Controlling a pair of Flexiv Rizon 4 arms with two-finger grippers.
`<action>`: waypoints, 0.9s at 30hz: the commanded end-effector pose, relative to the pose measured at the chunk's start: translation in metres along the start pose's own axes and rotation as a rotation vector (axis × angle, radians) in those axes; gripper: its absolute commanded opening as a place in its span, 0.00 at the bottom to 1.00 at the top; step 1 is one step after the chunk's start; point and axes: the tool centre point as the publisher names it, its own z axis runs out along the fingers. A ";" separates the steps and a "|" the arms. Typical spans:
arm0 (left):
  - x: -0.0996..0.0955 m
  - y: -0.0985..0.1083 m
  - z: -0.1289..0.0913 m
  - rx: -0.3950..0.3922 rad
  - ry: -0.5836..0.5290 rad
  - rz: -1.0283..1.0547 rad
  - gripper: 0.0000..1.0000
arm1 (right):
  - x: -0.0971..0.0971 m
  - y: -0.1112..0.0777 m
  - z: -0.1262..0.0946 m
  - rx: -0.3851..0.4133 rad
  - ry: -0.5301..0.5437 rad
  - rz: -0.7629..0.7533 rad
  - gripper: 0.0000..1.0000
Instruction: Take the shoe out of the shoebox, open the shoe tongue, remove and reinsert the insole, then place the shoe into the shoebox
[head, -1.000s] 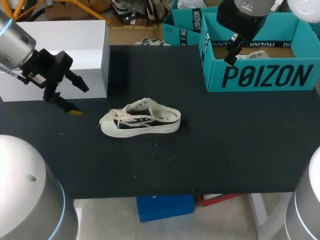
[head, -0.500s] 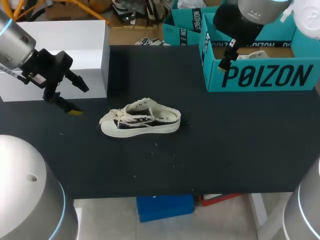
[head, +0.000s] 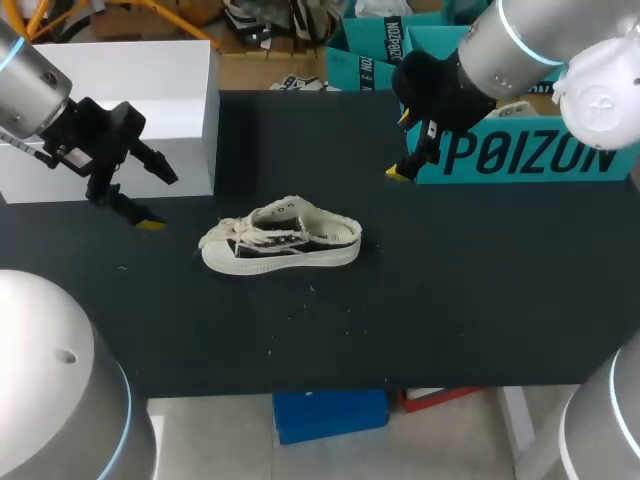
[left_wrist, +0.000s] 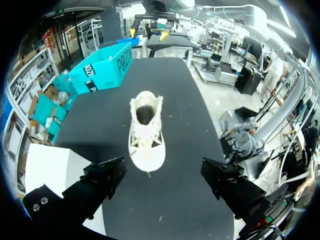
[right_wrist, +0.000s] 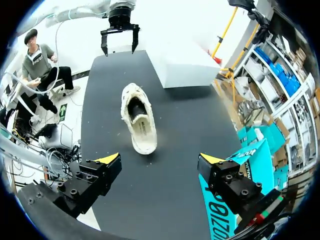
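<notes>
Now, cream canvas shoe (head: 280, 238) sits upright on matte black table (head: 450, 300)

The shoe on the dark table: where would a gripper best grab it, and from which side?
Probably at the heel collar, coming down from above. The shoe stands upright on its sole with its opening facing up, so one finger could slip inside and the other press behind the heel. The heel end points toward the right gripper, which is open.
</notes>
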 end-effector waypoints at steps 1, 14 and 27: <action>0.001 0.001 0.001 0.001 -0.004 0.002 1.00 | -0.005 -0.003 0.008 -0.150 0.048 -0.070 1.00; 0.001 0.001 0.001 0.001 -0.004 0.002 1.00 | -0.007 -0.006 0.012 -0.233 -0.004 -0.070 1.00; 0.001 0.001 0.001 0.001 -0.004 0.002 1.00 | -0.009 -0.016 0.054 -0.346 0.062 -0.160 1.00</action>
